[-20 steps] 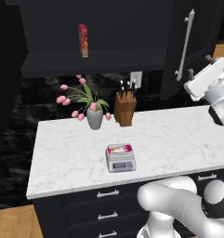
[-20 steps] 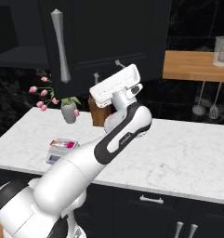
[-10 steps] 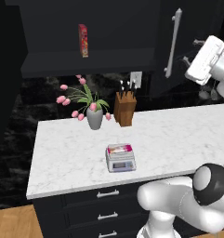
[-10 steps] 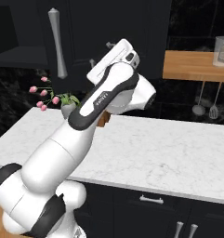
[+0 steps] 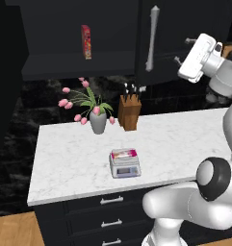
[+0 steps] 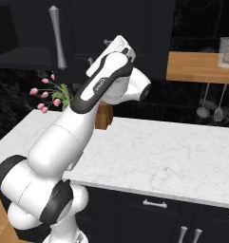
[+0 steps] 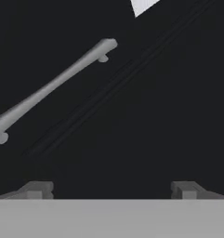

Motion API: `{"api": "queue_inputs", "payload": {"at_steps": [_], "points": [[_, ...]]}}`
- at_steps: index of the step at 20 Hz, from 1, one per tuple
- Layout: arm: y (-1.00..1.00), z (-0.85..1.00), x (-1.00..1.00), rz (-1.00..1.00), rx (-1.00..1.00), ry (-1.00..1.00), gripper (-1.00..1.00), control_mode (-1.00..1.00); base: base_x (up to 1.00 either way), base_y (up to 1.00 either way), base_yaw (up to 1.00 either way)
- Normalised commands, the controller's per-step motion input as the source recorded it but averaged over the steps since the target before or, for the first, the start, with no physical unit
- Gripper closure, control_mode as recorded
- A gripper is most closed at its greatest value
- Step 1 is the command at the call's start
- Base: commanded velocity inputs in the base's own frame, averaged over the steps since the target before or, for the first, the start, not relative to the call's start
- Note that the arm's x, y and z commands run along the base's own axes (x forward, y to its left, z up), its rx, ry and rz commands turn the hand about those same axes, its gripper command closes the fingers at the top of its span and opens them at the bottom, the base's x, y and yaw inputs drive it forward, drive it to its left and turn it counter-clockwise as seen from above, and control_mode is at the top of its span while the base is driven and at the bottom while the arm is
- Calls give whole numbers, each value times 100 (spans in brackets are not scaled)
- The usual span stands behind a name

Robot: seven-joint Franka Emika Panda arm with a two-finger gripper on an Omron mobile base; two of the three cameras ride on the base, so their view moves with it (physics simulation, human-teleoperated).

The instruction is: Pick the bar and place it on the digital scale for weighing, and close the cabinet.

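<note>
The pink and white bar (image 5: 124, 154) lies flat on the platform of the small grey digital scale (image 5: 124, 166) near the counter's front edge. High up to the right, my gripper (image 5: 182, 50) (image 6: 98, 51) stands open with nothing between its fingers, its tips at the black panelled door of the cabinet (image 5: 194, 17). That door's long silver handle (image 5: 152, 38) (image 6: 57, 38) (image 7: 53, 86) is to the left of my hand. In the hand view my gripper (image 7: 111, 190) faces the dark door panel up close. Left of the door the cabinet's shelf lies open.
A tall red box (image 5: 86, 42) stands on the open shelf. A vase of pink tulips (image 5: 97, 119) and a wooden knife block (image 5: 129, 113) stand at the back of the white marble counter (image 5: 185, 139). Black drawers (image 5: 110, 200) run below. A wooden shelf (image 6: 201, 66) carries a jar (image 6: 227, 50).
My hand has risen and swung left against the door. In the left base view the door and its handle have swung left, covering more of the opening. Bar and scale are unmoved.
</note>
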Motion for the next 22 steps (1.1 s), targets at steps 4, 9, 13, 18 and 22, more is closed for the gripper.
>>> {"api": "queue_inputs", "payload": {"at_steps": [4, 9, 13, 18, 22], "points": [[90, -1, 42, -8, -13, 0, -100, -100, 0, 0, 0], [69, -11, 68, -12, -16, 5, -100, -100, 0, 0, 0], [44, -55, 89, -11, -9, -1, -100, -100, 0, 0, 0], [22, -49, 89, -12, -5, 0, -100, -100, 0, 0, 0], [56, -55, 66, -13, -11, 9, -100, -100, 0, 0, 0]]}}
